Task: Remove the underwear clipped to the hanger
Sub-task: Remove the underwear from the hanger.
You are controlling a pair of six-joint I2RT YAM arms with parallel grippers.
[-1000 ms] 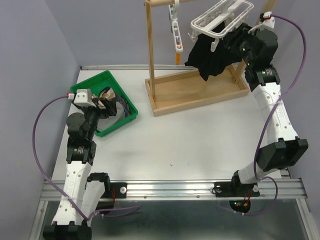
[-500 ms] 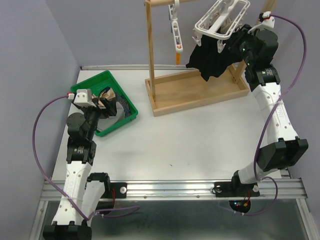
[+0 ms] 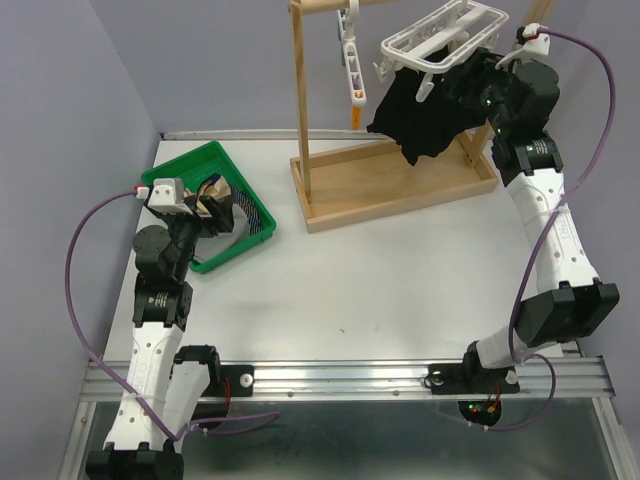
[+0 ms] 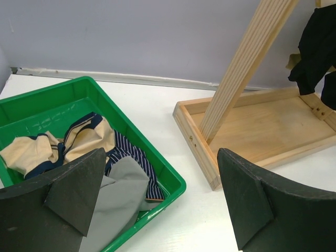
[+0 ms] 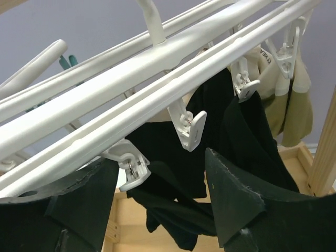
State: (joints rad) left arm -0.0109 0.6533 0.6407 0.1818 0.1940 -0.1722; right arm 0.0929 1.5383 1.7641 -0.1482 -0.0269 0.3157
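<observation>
Tipped up a moment ago, the white clip hanger (image 3: pixel 440 30) has swung back level, and the right gripper (image 5: pixel 157 165) has reopened beneath its clips (image 5: pixel 189 131), jaws partly apart and holding nothing. The black underwear (image 3: pixel 420 115) hangs clipped, so that squeeze probably freed nothing. The left gripper (image 4: pixel 160 157) hovers wide open and empty over the green tray (image 4: pixel 52 107) of shed garments. Which clip bites which cloth is hard to make out.

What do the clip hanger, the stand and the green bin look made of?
Clip hanger: white moulded plastic, smooth and slightly shiny, with matching pegs. Stand: pale unpainted wood, matte, with grain lines visible along the post. Green bin: probably plastic, with one-piece moulded walls and a soft gloss.
</observation>
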